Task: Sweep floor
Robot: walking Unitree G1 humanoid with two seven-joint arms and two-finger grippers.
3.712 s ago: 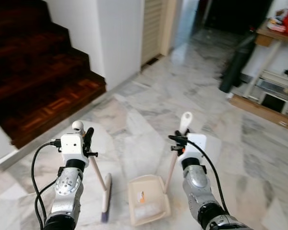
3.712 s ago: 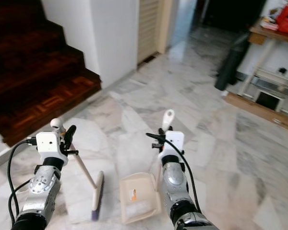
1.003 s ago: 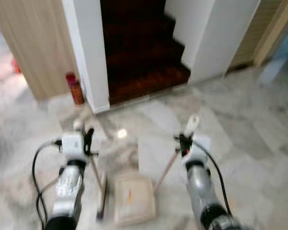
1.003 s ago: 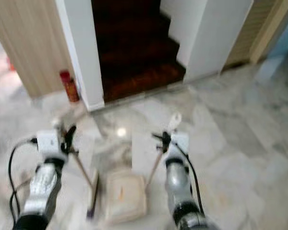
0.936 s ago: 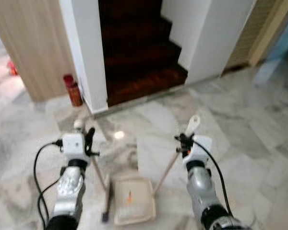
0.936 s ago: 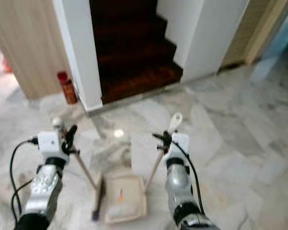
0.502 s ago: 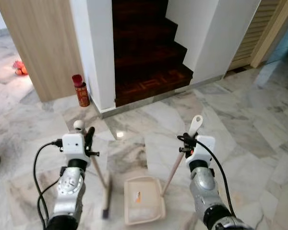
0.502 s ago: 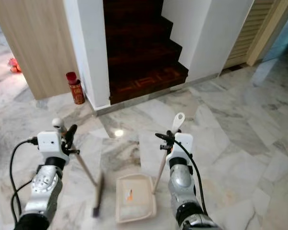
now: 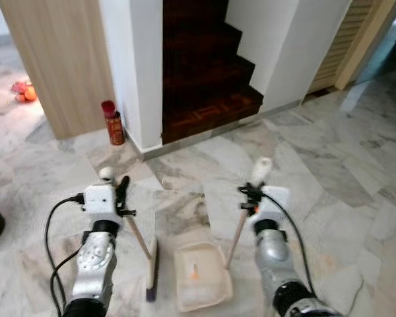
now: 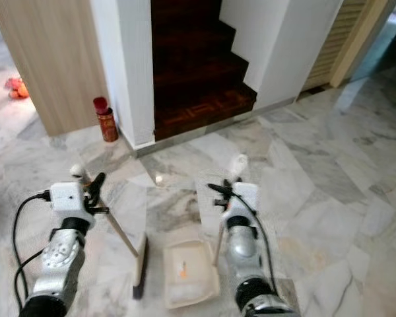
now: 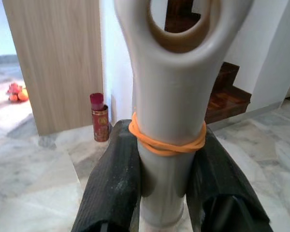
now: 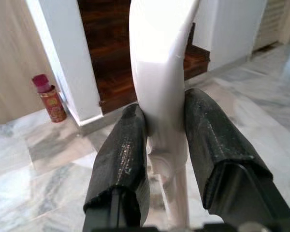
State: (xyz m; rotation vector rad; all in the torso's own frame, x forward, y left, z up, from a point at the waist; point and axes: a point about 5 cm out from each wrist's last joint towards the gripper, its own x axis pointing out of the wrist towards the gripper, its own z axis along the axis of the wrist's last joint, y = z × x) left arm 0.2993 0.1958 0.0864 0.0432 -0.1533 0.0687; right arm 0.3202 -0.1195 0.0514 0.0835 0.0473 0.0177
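Observation:
My left gripper is shut on the pale broom handle, which carries an orange rubber band; its black fingers press on both sides. The broom head rests on the marble floor below. To its right lies the cream dustpan, flat on the floor with a small orange mark inside. My right gripper is shut on the dustpan's white upright handle, fingers clamped on either side. Broom head and dustpan sit side by side, a small gap apart.
Ahead, a dark wooden staircase rises between white walls. A red can stands by the left wall's corner, beside a wooden panel. Orange toys lie far left, a louvred door is at the right. Marble floor stretches right.
The camera has swung from the hallway to face the staircase. Both grippers keep their hold; broom and dustpan stay in the same places relative to me.

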